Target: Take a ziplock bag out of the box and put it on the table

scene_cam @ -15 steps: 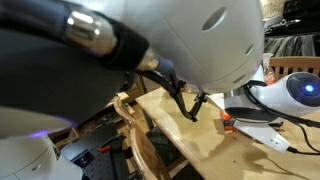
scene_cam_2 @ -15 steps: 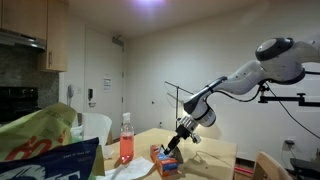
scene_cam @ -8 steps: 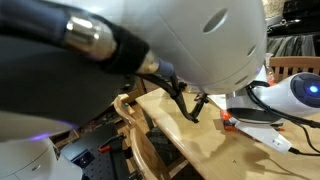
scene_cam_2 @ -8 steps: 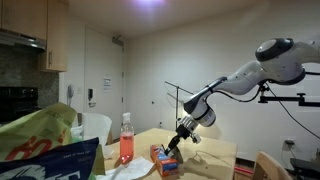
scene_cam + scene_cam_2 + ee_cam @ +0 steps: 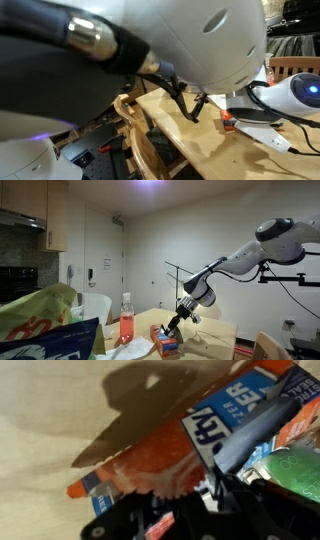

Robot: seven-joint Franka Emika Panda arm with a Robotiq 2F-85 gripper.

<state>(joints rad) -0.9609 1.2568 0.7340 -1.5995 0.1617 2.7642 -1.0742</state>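
pink spray bottle [image 5: 126,321] stands near the desk's [image 5: 215,340] left edge. just right of it sits the orange-red box [image 5: 166,347]. the claw [image 5: 171,329] hangs at the box's top, spread or pinching i cannot tell.

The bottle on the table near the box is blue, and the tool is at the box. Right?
No: the bottle is pink, as an exterior view shows. It is on the table near the box, the tool at the box.
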